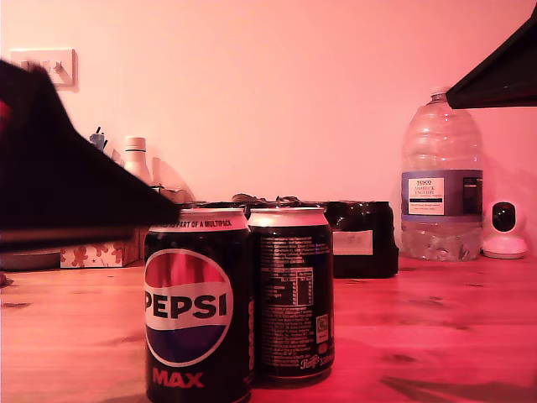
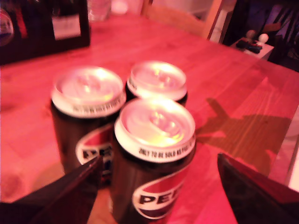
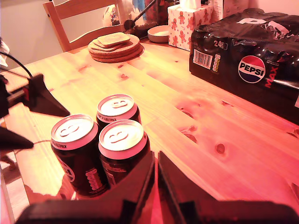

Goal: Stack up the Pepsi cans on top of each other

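lining up on the nearest can is the step in hand as i judge it, since all three pepsi cans still stand on the worktop and none is stacked. my first claw is spread wide, its two dark fingers either side of the front can but apart from it, not yet touching. that can stands upright, touching or just beside the second can, with the third can close behind them; the first wrist view is blurred, so fine gaps are hard to call. to do this well i would bring the fingers down level around the front can's body, below the rim, and close only when it is centred, because the neighbours are so tight that a skewed finger could knock one over. lifting straight up before moving sideways should keep the others standing.

my second claw is pressed together, holding nothing, and sits near the cluster on the side away from my first claw, whose dark fingers show beyond the cans. in the exterior view two cans are plain, the logo can in front and another can just beside it toward that view's right; the third is hidden. a shrink-wrapped multipack lies well apart behind.
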`<action>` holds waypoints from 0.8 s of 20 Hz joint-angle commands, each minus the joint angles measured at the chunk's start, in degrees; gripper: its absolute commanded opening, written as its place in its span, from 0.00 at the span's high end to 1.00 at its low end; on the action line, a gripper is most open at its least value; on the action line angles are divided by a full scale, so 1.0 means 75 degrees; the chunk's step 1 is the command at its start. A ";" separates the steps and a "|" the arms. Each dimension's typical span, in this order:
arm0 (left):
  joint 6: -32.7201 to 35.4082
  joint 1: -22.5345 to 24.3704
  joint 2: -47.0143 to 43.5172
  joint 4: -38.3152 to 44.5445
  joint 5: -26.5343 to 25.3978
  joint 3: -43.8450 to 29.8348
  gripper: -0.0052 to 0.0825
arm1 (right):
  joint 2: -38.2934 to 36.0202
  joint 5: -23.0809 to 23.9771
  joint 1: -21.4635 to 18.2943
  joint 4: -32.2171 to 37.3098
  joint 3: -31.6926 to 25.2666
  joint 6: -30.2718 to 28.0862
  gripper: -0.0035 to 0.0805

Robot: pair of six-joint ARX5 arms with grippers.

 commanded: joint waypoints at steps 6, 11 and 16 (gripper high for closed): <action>-0.0131 -0.0338 0.1760 0.0493 -0.0618 0.0833 0.14 | 0.0041 0.0000 0.0038 0.0079 -0.0085 -0.0047 0.97; -0.0291 -0.0545 0.2809 0.0495 -0.1011 0.1209 0.14 | 0.0041 0.0000 0.0038 0.0079 -0.0085 -0.0047 0.97; -0.0344 -0.0743 0.2908 0.0452 -0.1320 0.1209 0.16 | 0.0041 0.0000 0.0032 0.0079 -0.0085 -0.0195 0.97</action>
